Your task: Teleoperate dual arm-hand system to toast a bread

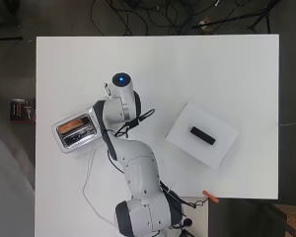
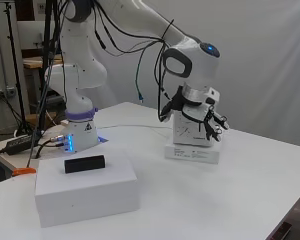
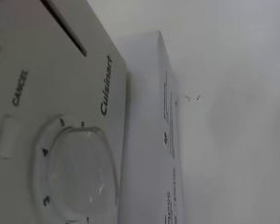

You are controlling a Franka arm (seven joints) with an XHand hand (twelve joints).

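A silver toaster (image 1: 76,131) stands at the table's left, and a brown bread slice (image 1: 70,126) sits in its far slot. In the overhead view the arm's wrist covers the toaster's right end and hides the hand. From the side, the hand (image 2: 210,120) is up against the toaster's (image 2: 186,131) end, its black fingers (image 2: 218,124) relaxed and spread with nothing in them. The toaster rests on a flat white box (image 2: 192,153). The wrist view is close on the toaster's control face, showing the round dial (image 3: 77,172), a small button (image 3: 7,135) and the dark lever slot (image 3: 65,24).
A white box (image 1: 222,143) lies at the right of the table with a black block (image 1: 203,135) on top; in the side view the block (image 2: 85,163) is near the camera. A thin white cable (image 1: 89,190) loops beside the arm's base. An orange clamp (image 1: 211,197) sits at the near table edge.
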